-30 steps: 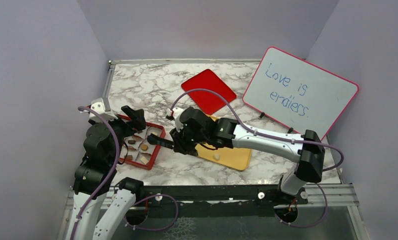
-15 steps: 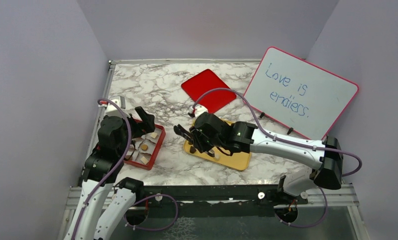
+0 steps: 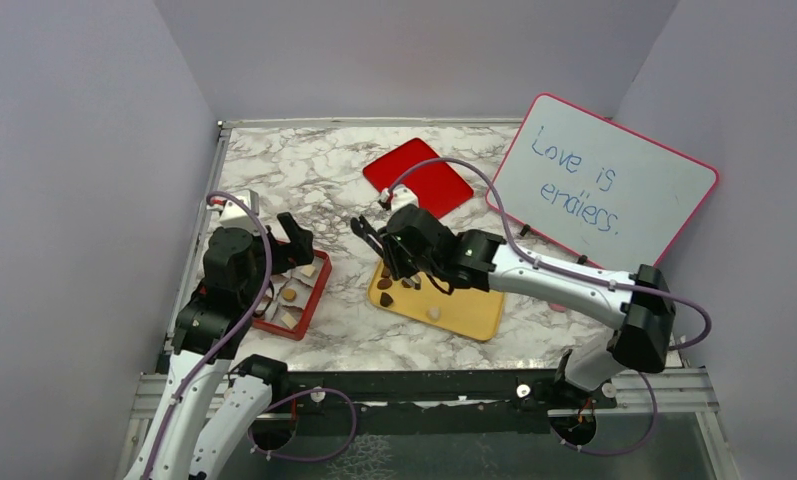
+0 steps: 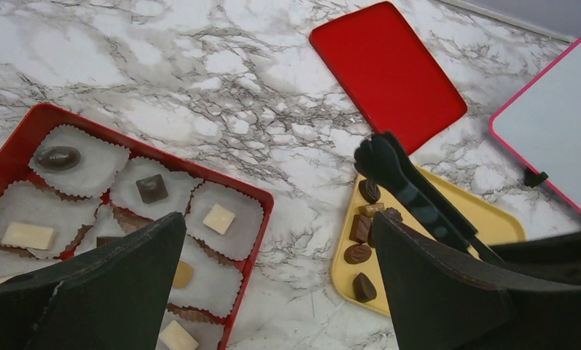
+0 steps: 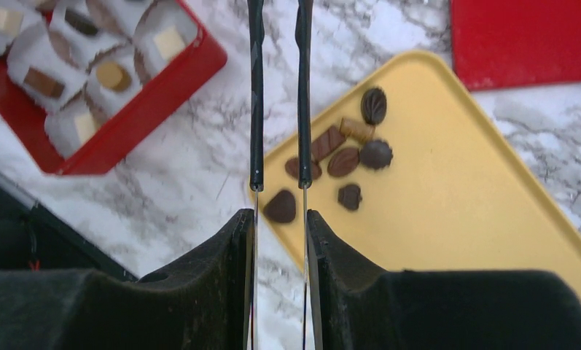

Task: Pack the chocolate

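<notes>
the right hand [image 5: 278, 186], its thin fingers slightly apart and empty, hangs over the yellow tray [image 5: 447, 211]; the chocolate [image 5: 280, 206] lies directly below it.

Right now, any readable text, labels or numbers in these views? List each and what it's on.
"Love is endless." handwritten in blue marker on the pink-framed whiteboard leaning at the table's far right.
In the left wrist view only a blue fragment of that writing shows at the frame edge, unreadable.
No text visible on the red candy box, yellow tray or flat red lid.
</notes>
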`<action>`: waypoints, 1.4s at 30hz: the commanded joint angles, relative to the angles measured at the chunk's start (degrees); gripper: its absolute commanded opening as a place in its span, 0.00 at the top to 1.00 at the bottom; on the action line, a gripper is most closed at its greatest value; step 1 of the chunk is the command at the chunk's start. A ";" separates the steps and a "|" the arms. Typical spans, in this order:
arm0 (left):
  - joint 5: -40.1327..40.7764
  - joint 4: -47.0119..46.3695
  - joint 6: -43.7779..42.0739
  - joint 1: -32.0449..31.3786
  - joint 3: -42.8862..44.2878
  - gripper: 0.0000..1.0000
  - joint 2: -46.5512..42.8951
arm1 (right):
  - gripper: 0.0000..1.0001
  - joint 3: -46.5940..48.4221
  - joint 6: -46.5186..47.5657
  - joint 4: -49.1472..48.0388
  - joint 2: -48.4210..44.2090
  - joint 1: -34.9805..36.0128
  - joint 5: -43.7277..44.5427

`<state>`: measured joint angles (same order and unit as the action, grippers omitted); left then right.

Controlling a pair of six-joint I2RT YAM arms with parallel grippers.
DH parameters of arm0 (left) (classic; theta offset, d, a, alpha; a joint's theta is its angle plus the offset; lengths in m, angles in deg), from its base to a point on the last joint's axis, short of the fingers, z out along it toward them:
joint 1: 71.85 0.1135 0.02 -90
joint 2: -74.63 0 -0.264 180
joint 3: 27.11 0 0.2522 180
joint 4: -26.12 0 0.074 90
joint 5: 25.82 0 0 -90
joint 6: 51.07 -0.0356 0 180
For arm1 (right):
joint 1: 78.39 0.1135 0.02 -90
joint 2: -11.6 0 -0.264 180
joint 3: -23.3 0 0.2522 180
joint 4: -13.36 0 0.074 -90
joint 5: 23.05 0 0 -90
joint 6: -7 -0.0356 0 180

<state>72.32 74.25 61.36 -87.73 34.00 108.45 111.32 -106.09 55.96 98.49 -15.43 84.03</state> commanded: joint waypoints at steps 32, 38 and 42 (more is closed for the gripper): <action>4.64 -2.77 0.50 -0.29 -6.26 0.01 -14.65 | 0.60 34.96 9.16 -24.71 51.02 -8.02 10.63; 4.68 -2.69 0.68 -0.38 -6.10 0.01 -14.53 | 0.58 35.46 9.11 -24.58 53.55 -8.46 8.19; 4.87 -2.73 1.07 -0.55 -6.51 0.01 -16.22 | 0.55 35.38 8.86 -24.51 53.89 -8.55 6.82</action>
<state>75.86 72.57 61.89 -87.82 28.28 93.87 144.81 -96.47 33.16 150.81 -23.72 92.51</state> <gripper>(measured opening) 0.990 0.439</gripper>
